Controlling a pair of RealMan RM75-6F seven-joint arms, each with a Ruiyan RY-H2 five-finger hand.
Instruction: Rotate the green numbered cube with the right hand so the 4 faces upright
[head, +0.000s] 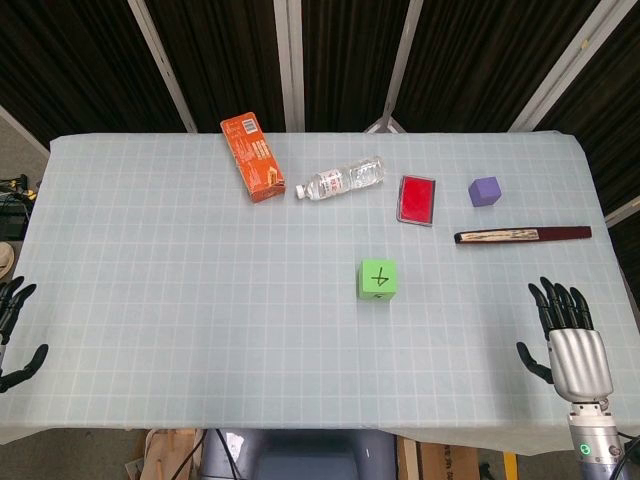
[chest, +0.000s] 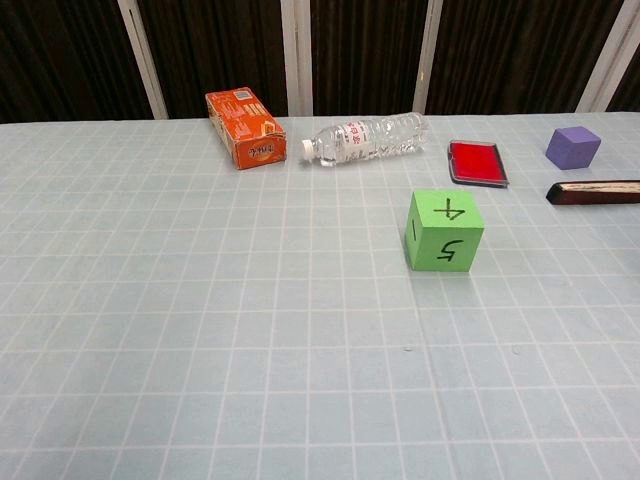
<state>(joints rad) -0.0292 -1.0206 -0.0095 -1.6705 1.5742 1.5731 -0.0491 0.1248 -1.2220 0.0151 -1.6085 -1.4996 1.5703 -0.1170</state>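
Observation:
The green numbered cube (head: 378, 279) sits on the gridded table a little right of centre. Its top face carries a 4 that reads turned round from the head view. In the chest view the green cube (chest: 443, 231) shows the 4 on top, an upside-down 5 on the face toward me and a 1 on its left face. My right hand (head: 566, 332) hovers near the table's front right edge with fingers spread and nothing in it, well to the right of the cube. At the far left edge my left hand (head: 12, 335) is partly cut off, fingers apart, empty.
Along the back stand an orange carton (head: 252, 157), a lying clear water bottle (head: 341, 179), a red flat case (head: 417, 199), a small purple cube (head: 485, 191) and a dark long flat case (head: 523, 235). The pale gridded cloth (head: 200, 300) covers the table.

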